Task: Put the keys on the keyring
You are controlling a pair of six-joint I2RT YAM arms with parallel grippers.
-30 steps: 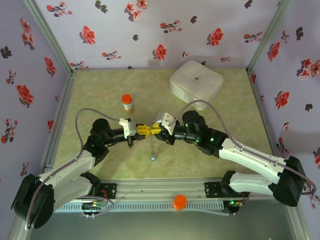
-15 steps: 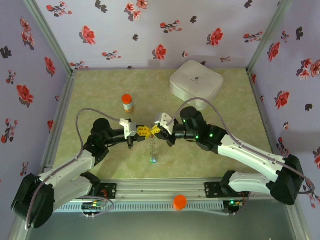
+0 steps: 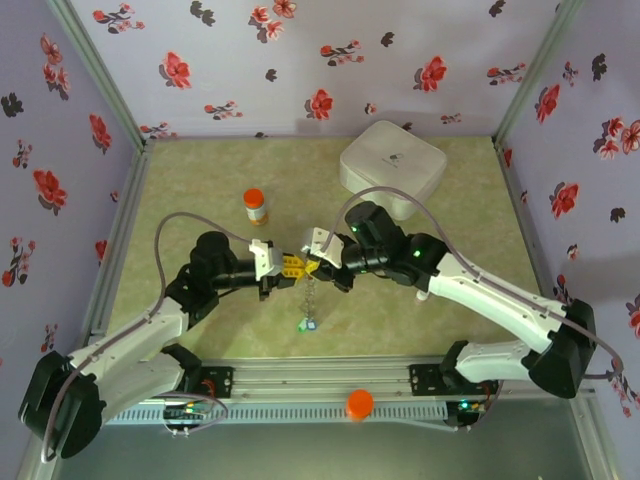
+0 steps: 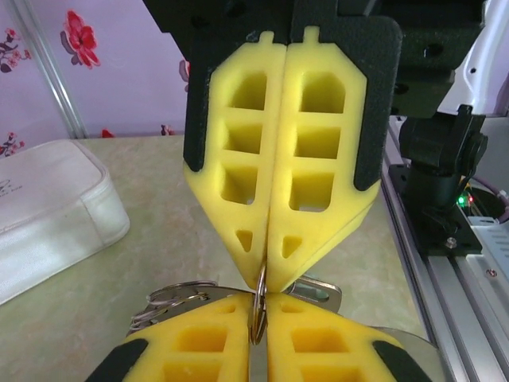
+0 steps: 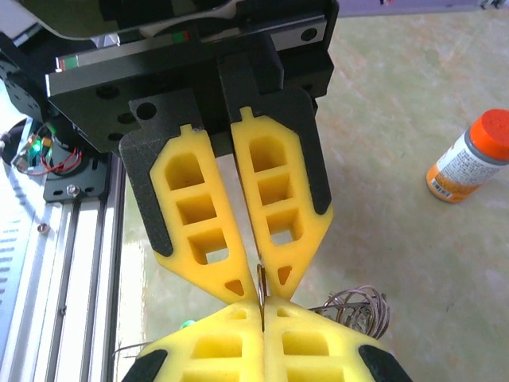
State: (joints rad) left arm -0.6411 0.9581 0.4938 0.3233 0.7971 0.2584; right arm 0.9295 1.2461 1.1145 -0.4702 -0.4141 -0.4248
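My left gripper [image 3: 297,266] and right gripper [image 3: 314,264] meet tip to tip above the middle of the table. The left is slightly open and the right is shut on a thin metal ring [image 4: 258,306], which stands on edge between the yellow fingertips [image 5: 238,318]. The limp chain-like keyring [image 3: 308,298] hangs down from that spot, with small green and blue keys [image 3: 307,325] at its lower end. In the left wrist view a plain metal key [image 4: 322,293] lies behind the ring on the right, and loose ring coils [image 4: 171,301] on the left. The right wrist view shows those coils [image 5: 358,312] beside my fingers.
A white rounded case [image 3: 392,165] sits at the back right. An orange-capped bottle [image 3: 255,206] stands behind the left gripper. The aluminium rail [image 3: 320,385] along the near edge carries an orange cap [image 3: 359,403]. Flowered walls enclose three sides.
Both grippers have shifted slightly toward the near edge, staying tip to tip. The right forearm has swung further left, and the hanging chain's lower end sits a little lower.
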